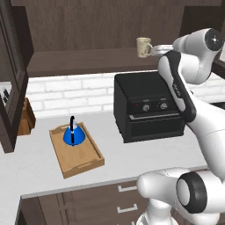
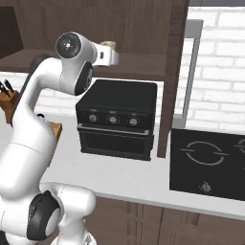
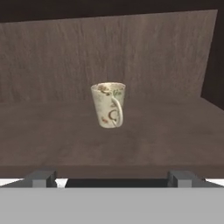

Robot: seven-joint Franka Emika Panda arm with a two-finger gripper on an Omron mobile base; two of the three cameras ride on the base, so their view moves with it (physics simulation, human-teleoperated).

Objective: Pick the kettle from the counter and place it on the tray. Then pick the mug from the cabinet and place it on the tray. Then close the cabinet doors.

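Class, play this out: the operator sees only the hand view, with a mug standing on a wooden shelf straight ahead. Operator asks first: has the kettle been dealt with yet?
Observer: Yes. The blue kettle stands inside the wooden tray on the counter.
Operator: What sits under the shelf I am facing?
Observer: A black oven stands on the counter, right below the mug.
Operator: Is my hand inside the cabinet?
Observer: The open hand is level with the mug at the front of the shelf, just short of it.
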